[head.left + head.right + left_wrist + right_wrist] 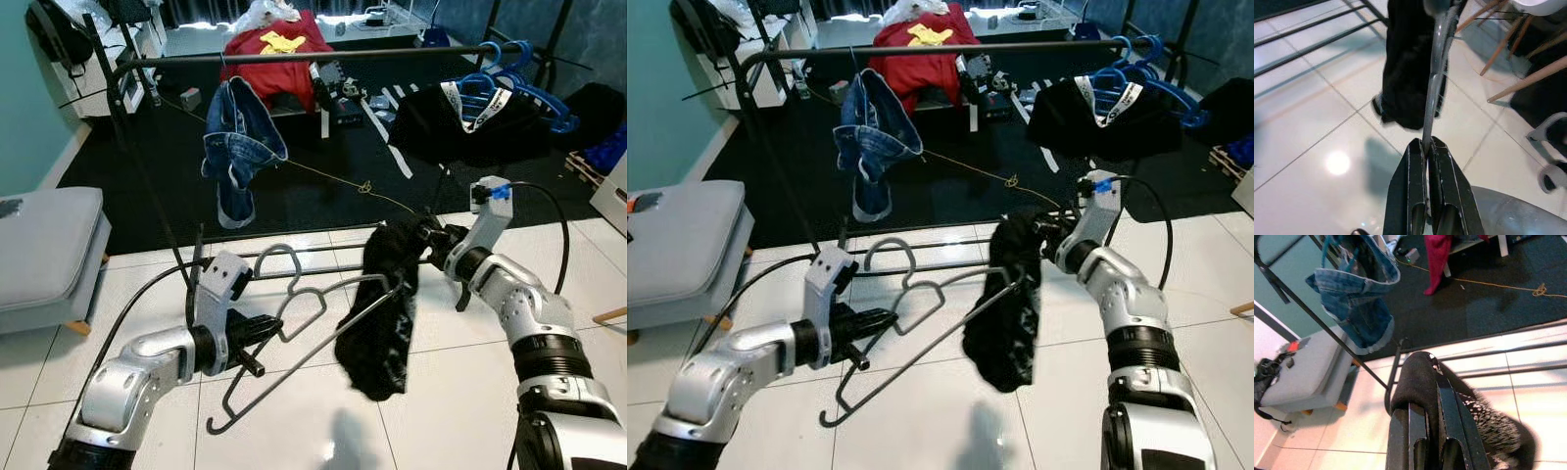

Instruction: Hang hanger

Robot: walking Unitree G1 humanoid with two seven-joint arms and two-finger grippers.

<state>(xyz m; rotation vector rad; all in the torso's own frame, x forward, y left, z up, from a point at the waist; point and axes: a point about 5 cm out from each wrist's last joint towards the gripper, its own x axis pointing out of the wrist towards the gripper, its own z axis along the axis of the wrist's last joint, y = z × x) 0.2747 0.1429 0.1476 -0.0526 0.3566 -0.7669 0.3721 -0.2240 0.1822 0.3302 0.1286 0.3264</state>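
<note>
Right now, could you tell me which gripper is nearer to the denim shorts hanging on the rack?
Left. The left gripper holds the grey hanger almost under the denim shorts; the right gripper grips the black garment, farther to the side.

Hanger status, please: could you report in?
Left gripper shut on hanger. Right gripper shut on black garment. Rail ahead, jeans hanging.

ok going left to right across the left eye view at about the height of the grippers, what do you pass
grey cushioned seat → left gripper, shut on the grey hanger → black garment hanging behind the hanger's far end → right gripper, pinching the top of that garment
</note>
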